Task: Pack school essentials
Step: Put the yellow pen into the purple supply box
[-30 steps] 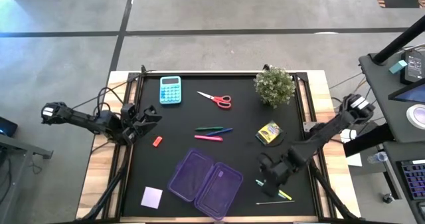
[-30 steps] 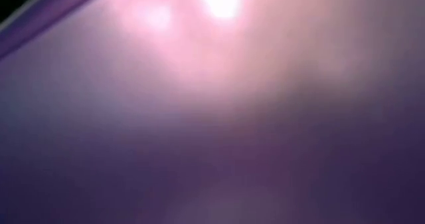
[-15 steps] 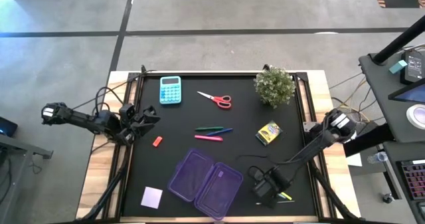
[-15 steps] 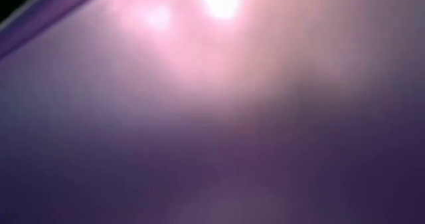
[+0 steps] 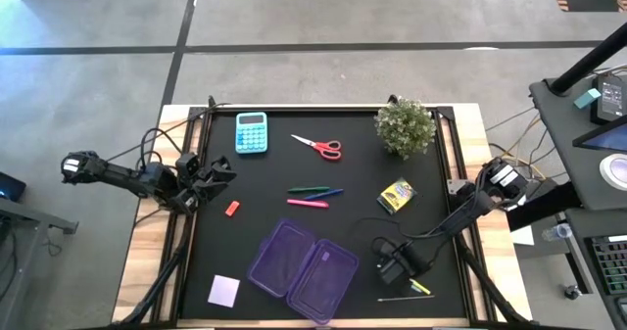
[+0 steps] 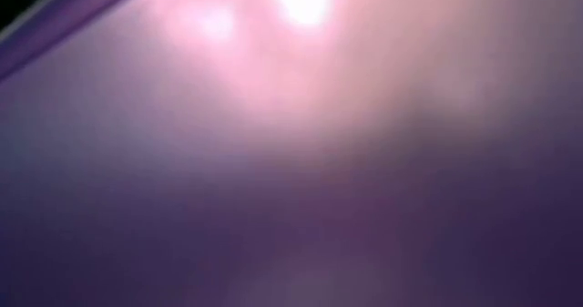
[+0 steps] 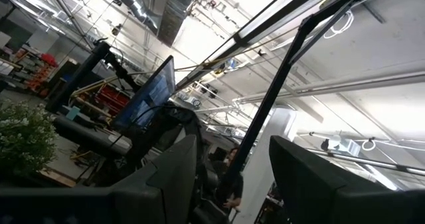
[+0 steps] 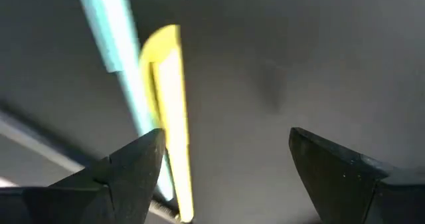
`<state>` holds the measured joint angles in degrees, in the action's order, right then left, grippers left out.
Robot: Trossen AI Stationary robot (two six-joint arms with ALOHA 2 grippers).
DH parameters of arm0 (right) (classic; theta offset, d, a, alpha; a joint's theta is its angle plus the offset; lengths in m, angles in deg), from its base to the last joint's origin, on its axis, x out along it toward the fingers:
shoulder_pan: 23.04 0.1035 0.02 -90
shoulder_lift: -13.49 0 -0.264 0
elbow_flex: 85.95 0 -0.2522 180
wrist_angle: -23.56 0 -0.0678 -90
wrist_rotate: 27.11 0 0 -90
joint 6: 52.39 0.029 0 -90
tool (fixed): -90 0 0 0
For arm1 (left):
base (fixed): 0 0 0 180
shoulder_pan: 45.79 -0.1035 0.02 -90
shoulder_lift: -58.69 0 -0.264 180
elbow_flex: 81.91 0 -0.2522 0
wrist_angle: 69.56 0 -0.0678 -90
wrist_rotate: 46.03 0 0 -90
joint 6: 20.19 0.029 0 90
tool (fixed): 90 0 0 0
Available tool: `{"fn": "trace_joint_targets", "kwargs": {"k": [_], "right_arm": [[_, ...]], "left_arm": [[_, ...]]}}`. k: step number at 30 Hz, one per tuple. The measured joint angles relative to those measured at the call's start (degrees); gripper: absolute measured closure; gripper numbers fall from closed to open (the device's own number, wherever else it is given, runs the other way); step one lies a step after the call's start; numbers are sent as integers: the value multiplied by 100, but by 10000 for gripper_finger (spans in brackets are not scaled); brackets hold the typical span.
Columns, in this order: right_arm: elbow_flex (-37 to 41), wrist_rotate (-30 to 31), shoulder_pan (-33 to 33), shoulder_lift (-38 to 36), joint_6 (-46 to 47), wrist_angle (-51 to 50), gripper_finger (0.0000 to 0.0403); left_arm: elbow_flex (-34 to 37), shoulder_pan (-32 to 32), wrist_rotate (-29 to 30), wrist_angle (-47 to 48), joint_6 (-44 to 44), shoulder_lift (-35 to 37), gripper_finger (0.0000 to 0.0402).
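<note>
Near edge of the black mat (image 5: 265, 212): a square lilac note pad (image 5: 223, 290) lies flat by the near left corner. Beside it, a translucent purple plastic case (image 5: 302, 268) is opened out in two rounded-corner halves, tilted; its near corner comes close to the picture edge. In the low view it fills everything with a purple blur, nothing else readable.

Near right corner: a thin grey rod (image 5: 404, 298) and a yellow pen (image 5: 419, 288), partly hidden under the right gripper (image 5: 389, 272). That gripper hangs low over the mat, fingers spread wide and holding nothing. Its wrist view shows a yellow pen (image 8: 170, 117) and a light blue pen (image 8: 119, 58) side by side on the matte surface, blurred, the light blue one's far end cut off.

Middle: a pink pen (image 5: 308, 203), then green and blue pens (image 5: 315, 190) touching in a shallow V. A small red eraser (image 5: 232, 209) sits toward the left edge. The yellow crayon box (image 5: 397, 196) lies toward the right edge.

Left gripper (image 5: 217, 169) rests at the left edge, fingers apart, empty.

Far edge: a teal calculator (image 5: 251, 132), red-handled scissors (image 5: 319, 146), and a bushy potted plant (image 5: 406, 125) at the far right corner.
</note>
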<state>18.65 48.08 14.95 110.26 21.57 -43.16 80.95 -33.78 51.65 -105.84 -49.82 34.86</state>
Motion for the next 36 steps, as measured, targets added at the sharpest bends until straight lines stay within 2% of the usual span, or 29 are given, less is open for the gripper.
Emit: {"fn": "trace_joint_targets", "kwargs": {"k": [6,15,20,25,29,36], "right_arm": [[175,-4,3,-7,98,310,90],[206,295,2,-2,135,306,93],[86,347,13,11,-314,652,95],[116,392,9,22,-332,610,98],[208,455,11,10,-250,556,124],[380,476,9,-4,-331,532,207]], "left_arm": [[0,0,0,0,-1,0,226],[2,4,0,0,0,-11,226],[2,4,0,0,0,-4,226],[2,3,0,0,1,-4,226],[2,2,0,2,2,-20,226],[4,0,0,3,2,-39,226]]}}
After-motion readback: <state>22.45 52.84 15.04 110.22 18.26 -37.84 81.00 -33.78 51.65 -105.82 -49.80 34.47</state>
